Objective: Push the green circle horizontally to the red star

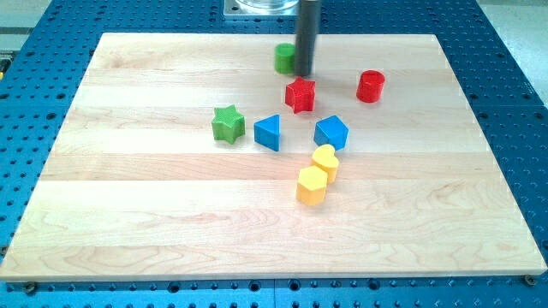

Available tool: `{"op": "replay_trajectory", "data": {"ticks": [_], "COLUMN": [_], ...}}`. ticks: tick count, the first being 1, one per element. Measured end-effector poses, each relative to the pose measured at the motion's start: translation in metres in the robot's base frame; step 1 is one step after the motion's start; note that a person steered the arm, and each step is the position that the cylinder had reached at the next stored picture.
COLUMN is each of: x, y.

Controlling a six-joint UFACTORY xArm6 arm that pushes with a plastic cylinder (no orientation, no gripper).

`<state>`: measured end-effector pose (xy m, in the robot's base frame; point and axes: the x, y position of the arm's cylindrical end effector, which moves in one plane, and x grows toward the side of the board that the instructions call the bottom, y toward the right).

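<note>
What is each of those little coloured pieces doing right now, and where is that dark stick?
My tip: against the green circle's right side.
Green circle: upright, partly hidden.
Red star: alone, just below the tip.
Red cylinder: standing alone.
Green star: alone.
Blue triangle: alone.
Blue block: alone.
Yellow heart: touching yellow hexagon.

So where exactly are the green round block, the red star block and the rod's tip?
green circle (282,58), camera view, its visible left side.
red star (300,94), camera view, top face.
my tip (304,73), camera view, rod's lower end.

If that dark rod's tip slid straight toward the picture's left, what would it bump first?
My tip sits right beside the green circle, at its right edge, so it would probably meet that block at once; whether they already touch is unclear.
</note>
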<state>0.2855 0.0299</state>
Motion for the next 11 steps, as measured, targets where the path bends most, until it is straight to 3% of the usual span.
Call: {"op": "replay_trajectory", "data": {"ticks": [1, 2, 3, 4, 5, 6, 7, 8, 10, 11], "x": [-0.026, -0.022, 0.01, 0.018, -0.023, -0.026, 0.012, -0.023, -0.024, 0.047], "y": [0.058, 0.005, -0.086, -0.071, -0.041, -0.118, -0.192, -0.138, -0.245, -0.169]}}
